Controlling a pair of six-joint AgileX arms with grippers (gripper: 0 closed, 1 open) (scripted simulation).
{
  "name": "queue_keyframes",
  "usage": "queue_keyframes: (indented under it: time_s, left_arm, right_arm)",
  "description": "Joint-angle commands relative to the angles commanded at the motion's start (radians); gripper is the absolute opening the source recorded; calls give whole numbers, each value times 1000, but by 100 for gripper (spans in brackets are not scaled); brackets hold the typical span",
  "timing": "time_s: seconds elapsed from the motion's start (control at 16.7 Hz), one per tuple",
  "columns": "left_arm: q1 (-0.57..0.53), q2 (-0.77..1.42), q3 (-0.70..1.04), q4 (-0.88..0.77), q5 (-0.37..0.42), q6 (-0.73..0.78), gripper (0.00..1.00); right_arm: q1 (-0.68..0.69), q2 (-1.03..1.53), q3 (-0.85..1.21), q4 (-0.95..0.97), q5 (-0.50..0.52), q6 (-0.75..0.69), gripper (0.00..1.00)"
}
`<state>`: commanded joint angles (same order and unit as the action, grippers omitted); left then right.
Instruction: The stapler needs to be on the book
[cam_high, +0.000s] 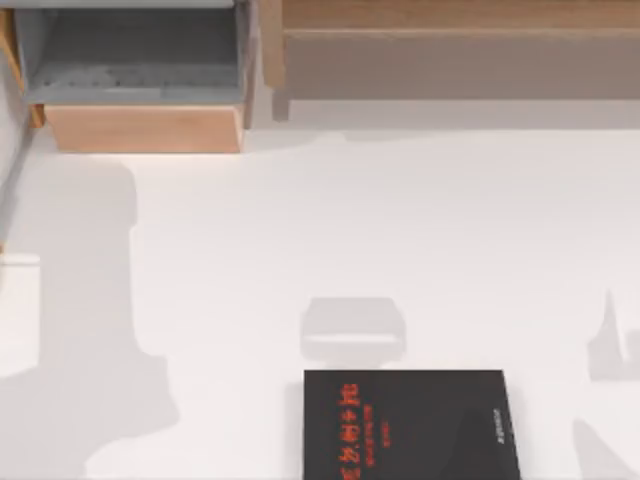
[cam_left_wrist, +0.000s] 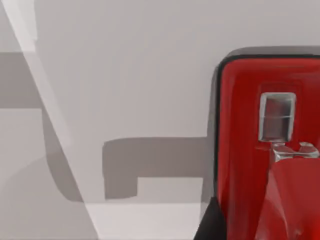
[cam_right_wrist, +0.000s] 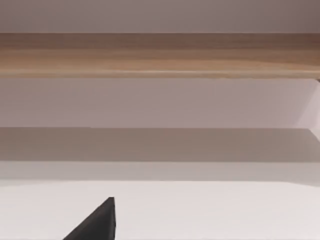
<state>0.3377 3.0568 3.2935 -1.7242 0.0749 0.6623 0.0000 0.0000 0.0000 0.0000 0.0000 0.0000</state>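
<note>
The book (cam_high: 405, 425) is flat and black with red lettering, and it lies at the table's front edge, right of centre, running off the bottom of the top view. One black finger of the right gripper pokes into the right wrist view. The left wrist view looks closely at the glossy red stapler (cam_left_wrist: 245, 150), which has a small metal plate on it and a dark outline around it. It rests on the white surface. How the stapler lies relative to the book cannot be told.
A wooden cabinet with an open grey drawer (cam_high: 140, 70) stands at the back left. A long wooden shelf (cam_high: 450, 50) runs along the back right, and the shelf (cam_right_wrist: 160, 52) also crosses the right wrist view. Grey shadows lie across the white table (cam_high: 300, 220).
</note>
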Motion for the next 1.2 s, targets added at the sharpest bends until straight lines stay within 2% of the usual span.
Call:
queue_keyframes:
  time_s: [0.36, 0.6, 0.9, 1.2]
  left_arm:
    - [14, -173, -72, -65, 16, -132, 0]
    - [-47, -369, -186, -45, 11, -298, 0]
    - [-248, -609, -420, 43, -15, -562, 0]
    - [-545, -793, -733, 176, -46, -870, 0]
  right_arm:
    - [0, 0, 0, 0, 0, 0, 100]
    - [0, 0, 0, 0, 0, 0, 100]
    - [0, 0, 0, 0, 0, 0, 100]
    - [0, 0, 0, 0, 0, 0, 100]
